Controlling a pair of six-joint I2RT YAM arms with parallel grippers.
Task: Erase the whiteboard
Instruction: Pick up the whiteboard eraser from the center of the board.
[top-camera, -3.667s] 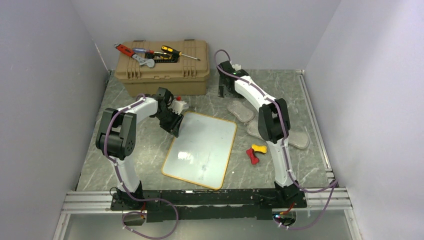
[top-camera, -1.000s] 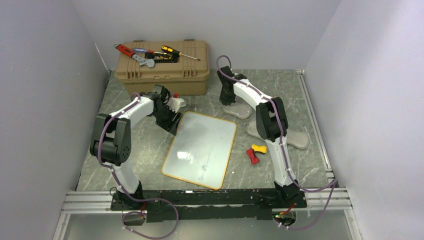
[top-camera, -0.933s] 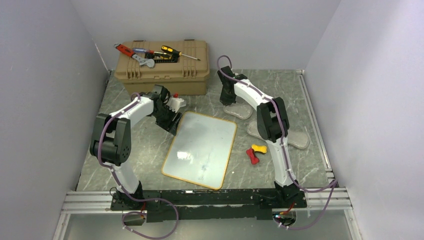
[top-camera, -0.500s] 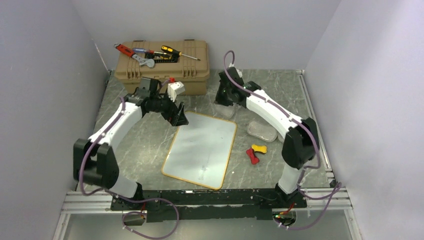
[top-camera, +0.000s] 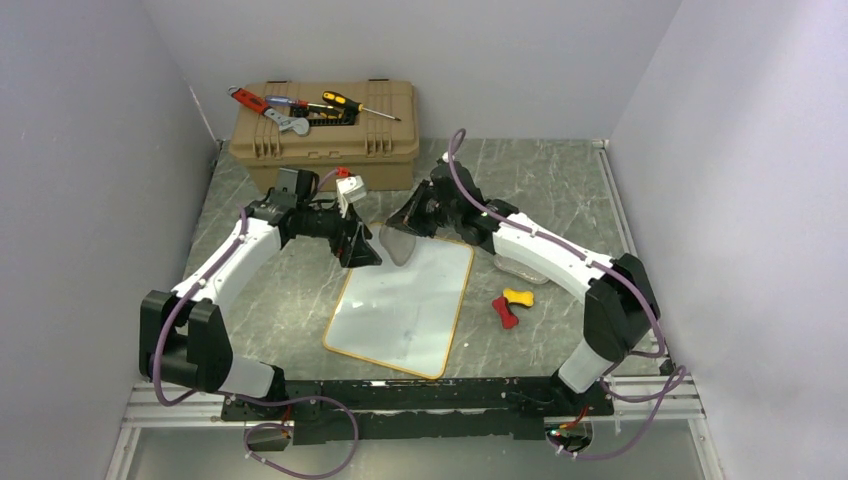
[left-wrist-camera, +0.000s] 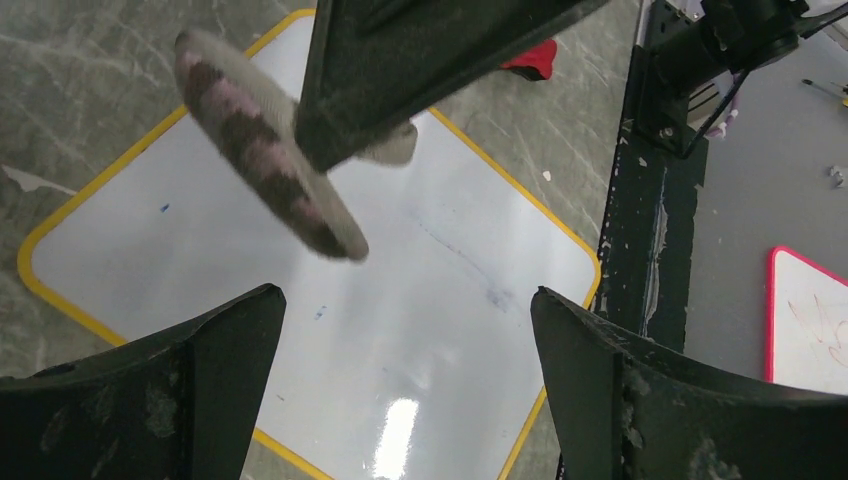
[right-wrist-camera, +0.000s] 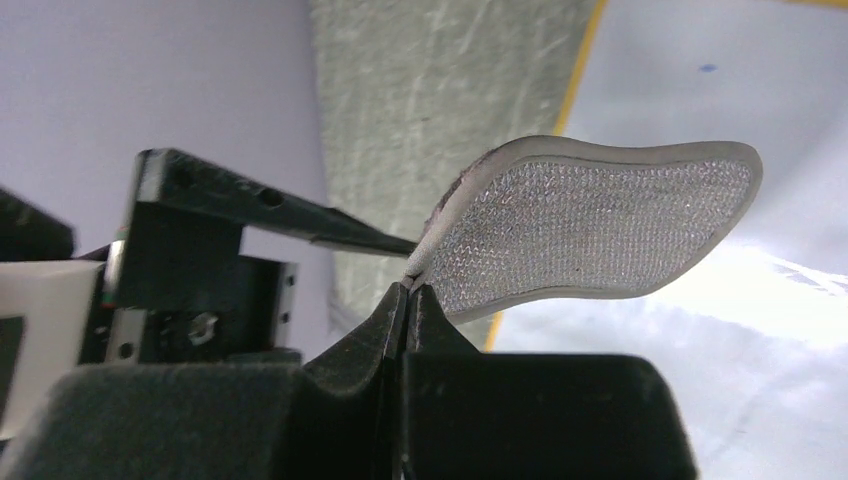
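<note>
Several blue specks (left-wrist-camera: 163, 208) on whiteboard (left-wrist-camera: 420, 300), wrist-view only

Robot lab bay, plain partition walls (top-camera: 80, 150), aluminium rail (top-camera: 170, 402), toolbox (top-camera: 325, 150) with hand tools (top-camera: 295, 108)

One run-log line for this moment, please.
right gripper: shut on grey pad, tilted over whiteboard far edge | left gripper: open, empty, over whiteboard | whiteboard: faint blue marks
</note>
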